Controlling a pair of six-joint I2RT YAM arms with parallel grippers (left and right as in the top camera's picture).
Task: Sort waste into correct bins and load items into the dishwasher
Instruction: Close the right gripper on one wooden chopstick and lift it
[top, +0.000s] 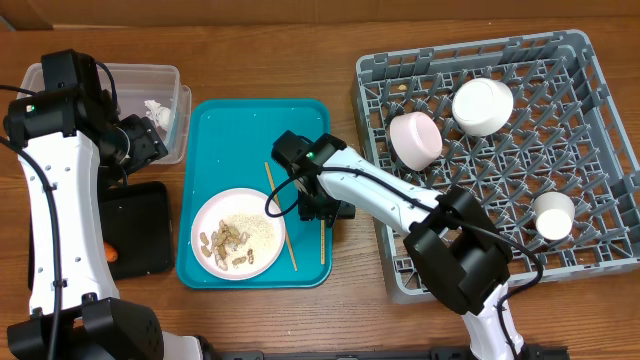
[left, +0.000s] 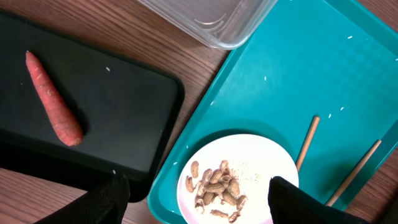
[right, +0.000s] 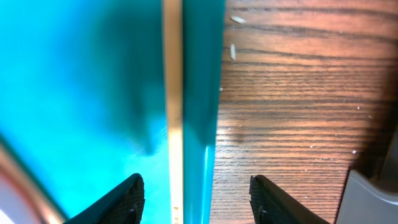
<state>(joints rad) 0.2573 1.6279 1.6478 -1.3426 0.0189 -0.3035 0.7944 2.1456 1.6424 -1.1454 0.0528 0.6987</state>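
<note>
A white plate (top: 238, 233) with peanut shells (left: 219, 186) and rice crumbs lies in the teal tray (top: 230, 125). Two wooden chopsticks lie in that tray: one (top: 280, 215) beside the plate, one (top: 322, 242) along the right rim. My right gripper (top: 322, 210) is open low over the rim chopstick (right: 174, 93), its fingers (right: 196, 199) either side of it. My left gripper (top: 152, 148) is open and empty, high up near the clear tub. The carrot (left: 53, 99) lies in the black tray (left: 124, 106). A white tissue (top: 158, 112) is in the clear tub (top: 170, 80). No red wrapper shows.
The grey dish rack (top: 590, 110) stands at the right and holds two white bowls (top: 415, 138) and a pink one, (top: 482, 105), (top: 552, 215). Its corner shows in the right wrist view (right: 373, 199). Bare wooden table (right: 292, 93) lies between the teal tray and the rack.
</note>
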